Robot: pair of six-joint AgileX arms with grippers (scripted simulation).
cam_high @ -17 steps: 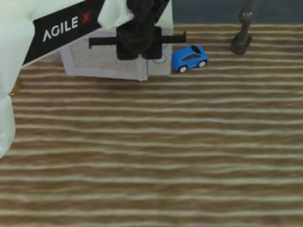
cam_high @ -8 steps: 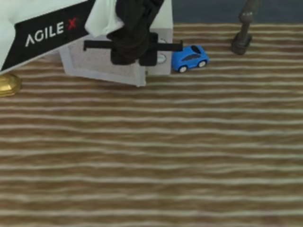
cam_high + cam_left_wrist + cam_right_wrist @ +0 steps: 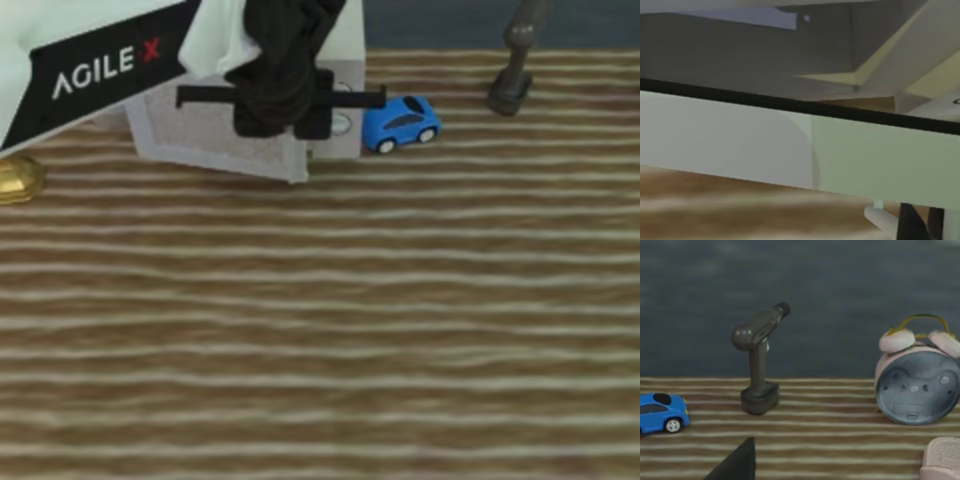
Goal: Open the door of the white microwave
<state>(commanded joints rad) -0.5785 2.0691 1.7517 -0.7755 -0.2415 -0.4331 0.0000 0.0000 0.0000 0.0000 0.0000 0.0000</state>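
White casing, grey mesh window: the white microwave [image 3: 250, 120] stands at the far edge of the surface [image 3: 320, 330], left of centre in the top view, front facing the near side. The door [image 3: 215, 140] covers most of that front; its right-hand edge stands slightly proud of the body, so it looks just cracked, far from fully open. Judgement only.

Left end effector [image 3: 280, 105] sits directly over the microwave's front, above the seam between door and knob panel, presumably placed there to catch the door's free edge. Cannot tell whether its fingers are spread or pressed together: the dark wrist hides them from above. Left wrist view shows a pale panel edge with a dark strip, very close.

Blue toy car [image 3: 400, 123] is parked just beside the microwave's right side. Dark drill [image 3: 515, 60] is upright further right, well apart. Brass-coloured object [image 3: 20, 178] at the left edge, unidentified.

Right end effector: not visible from above, arm parked. Its wrist view looks at the car, the drill and a pink alarm clock [image 3: 917, 380].
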